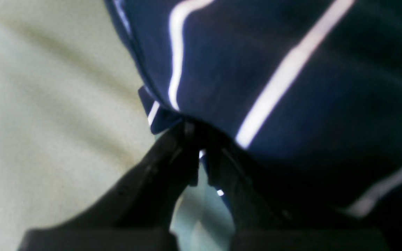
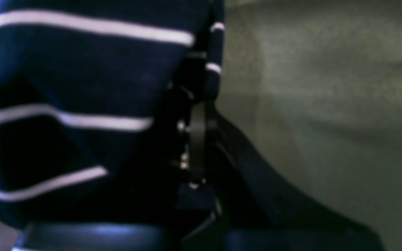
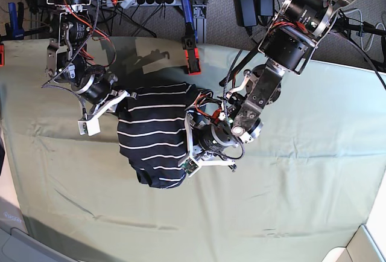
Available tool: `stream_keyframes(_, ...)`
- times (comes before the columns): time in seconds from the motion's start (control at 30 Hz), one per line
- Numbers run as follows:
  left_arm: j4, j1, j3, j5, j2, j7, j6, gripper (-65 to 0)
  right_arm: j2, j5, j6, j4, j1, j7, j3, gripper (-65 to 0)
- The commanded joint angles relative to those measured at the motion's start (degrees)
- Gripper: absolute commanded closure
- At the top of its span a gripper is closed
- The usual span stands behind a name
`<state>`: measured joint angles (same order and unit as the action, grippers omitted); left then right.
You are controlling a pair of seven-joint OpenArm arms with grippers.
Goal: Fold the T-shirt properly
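Presently, as seen from above the table:

Shirt: the T-shirt point(image 3: 154, 138) hangs bunched between the two arms over the middle of the green cloth point(image 3: 301, 201); its lower folds look to rest on the cloth, upper edge lifted. Navy, thin white stripes.

Left gripper: the left gripper point(image 1: 201, 153) is pinched nearly closed on a shirt edge; a sliver of striped fabric shows between the fingers point(image 1: 159, 167) in the left wrist view.

Right gripper: the right gripper point(image 2: 195, 115) is fully closed, with shirt hem running up past its tips; it seems to hold the fabric, though the blur hides the exact bite.

Arms: both stand close in on the shirt, one at each side, in the base view.

Risk, slip: each grip sits on a thin edge of soft fabric; a sharp pull or uneven lift would likely draw the hem out of one pinch and drop that side.

Risk, crumple: the body is gathered rather than spread; laying it down as it is would probably set creases and a crooked fold.

Risk, drag: the cloth beneath is loose and already rippled; sweeping the shirt low could rumple it along.

Risk, snag: cables and brackets near both wrists sit just beside the fabric and could catch it.

Containers: none in view; nothing held inside anything.
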<state>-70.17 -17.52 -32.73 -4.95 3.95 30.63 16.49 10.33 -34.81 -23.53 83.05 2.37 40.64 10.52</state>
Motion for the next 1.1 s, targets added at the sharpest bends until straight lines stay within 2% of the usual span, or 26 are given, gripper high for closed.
stream_keyframes(0.0,-1.66,-1.53,0.94,-0.35,-0.39,-0.96,-1.09,-3.0,0.48,-0.55,-3.1,0.98,-0.63,0.31,0.72,0.0)
stream_keyframes(0.2,-6.32,-1.44,6.71,-1.01,-0.42,2.43,-1.09,-3.0,0.68,-0.57,-3.1,1.07,-0.63,0.35,4.02,0.0)
stream_keyframes(0.47,-15.58,2.21,7.91,-2.95,0.04,6.54,-1.07,-3.0,5.84,-0.79,-3.1,2.73,-0.74,0.42,4.44,0.0)
stream_keyframes(0.6,-22.16,7.69,10.56,-2.97,0.04,6.69,-1.09,-3.0,7.61,-0.79,-3.08,4.79,-0.7,2.23,4.52,0.0)
stream_keyframes(0.77,-30.08,15.04,17.51,-2.99,0.15,9.42,-1.07,-3.0,9.57,-0.81,-3.08,5.35,-0.57,2.73,5.03,0.0)
stream_keyframes(1.07,-44.11,31.47,27.26,-7.28,6.47,9.51,-1.05,-3.0,10.78,-2.73,-3.1,6.01,3.87,3.06,10.25,0.0)
